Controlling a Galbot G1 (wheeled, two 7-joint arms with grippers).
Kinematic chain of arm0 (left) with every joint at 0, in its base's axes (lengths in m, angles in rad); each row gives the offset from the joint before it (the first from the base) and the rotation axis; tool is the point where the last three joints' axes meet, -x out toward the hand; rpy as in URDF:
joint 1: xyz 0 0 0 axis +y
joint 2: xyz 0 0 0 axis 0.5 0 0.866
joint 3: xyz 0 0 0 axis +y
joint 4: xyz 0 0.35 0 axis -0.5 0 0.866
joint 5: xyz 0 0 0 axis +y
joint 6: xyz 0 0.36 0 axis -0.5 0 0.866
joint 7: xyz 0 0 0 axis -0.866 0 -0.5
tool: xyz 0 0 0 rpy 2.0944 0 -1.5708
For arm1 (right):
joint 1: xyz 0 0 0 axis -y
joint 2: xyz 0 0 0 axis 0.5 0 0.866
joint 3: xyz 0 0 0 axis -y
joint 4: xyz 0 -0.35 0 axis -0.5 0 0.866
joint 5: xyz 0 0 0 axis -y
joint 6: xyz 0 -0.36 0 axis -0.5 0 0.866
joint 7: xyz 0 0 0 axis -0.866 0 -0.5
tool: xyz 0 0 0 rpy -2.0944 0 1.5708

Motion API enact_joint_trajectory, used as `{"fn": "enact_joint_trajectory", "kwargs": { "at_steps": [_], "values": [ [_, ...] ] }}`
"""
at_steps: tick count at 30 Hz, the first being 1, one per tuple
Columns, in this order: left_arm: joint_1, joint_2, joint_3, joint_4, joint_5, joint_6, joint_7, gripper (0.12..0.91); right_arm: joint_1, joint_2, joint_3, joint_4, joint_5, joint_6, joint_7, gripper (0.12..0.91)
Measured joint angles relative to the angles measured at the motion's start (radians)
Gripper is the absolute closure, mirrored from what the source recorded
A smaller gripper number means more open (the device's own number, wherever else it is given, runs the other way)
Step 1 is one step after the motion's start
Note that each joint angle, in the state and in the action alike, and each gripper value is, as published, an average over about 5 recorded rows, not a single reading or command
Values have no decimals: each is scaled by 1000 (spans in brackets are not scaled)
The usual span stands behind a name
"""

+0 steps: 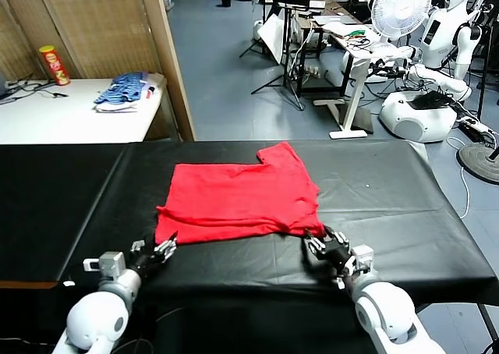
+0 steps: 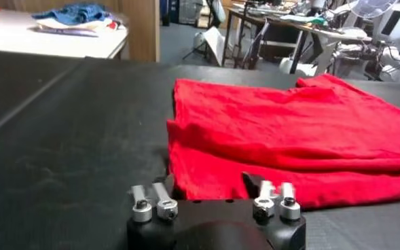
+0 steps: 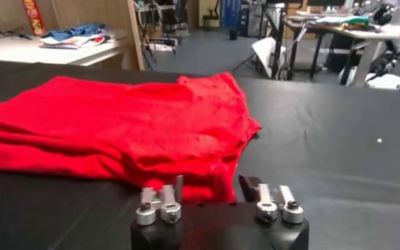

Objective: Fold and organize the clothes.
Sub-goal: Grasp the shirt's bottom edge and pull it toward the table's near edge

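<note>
Left gripper (image 1: pixel 165 247) sits at the red T-shirt's (image 1: pixel 238 194) seven o'clock corner, jaws parted, gripping nothing; shirt lies folded mid-table on the black table (image 1: pixel 390 198); right gripper (image 1: pixel 318 243) at its five o'clock corner, grip unclear — can't tell

We see the red T-shirt (image 1: pixel 238 198) folded into a rough rectangle, plain side up, lying flat in the middle of the black table (image 1: pixel 390 206). One sleeve points toward the table's far edge, and its near hem is doubled in layers.
</note>
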Motion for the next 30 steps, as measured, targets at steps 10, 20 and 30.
{"fn": "enact_joint_trajectory", "kwargs": {
  "at_steps": [10, 20, 30],
  "values": [
    [64, 41, 0, -55, 184, 16, -13, 902, -41, -26, 22, 85, 75, -135, 76, 902],
    [235, 67, -37, -197, 214, 27, -6, 902, -175, -30, 38, 218, 31, -177, 89, 902],
    [361, 66, -65, -259, 225, 38, -18, 902, -294, -1, 37, 294, -1, -200, 99, 872]
  ]
}}
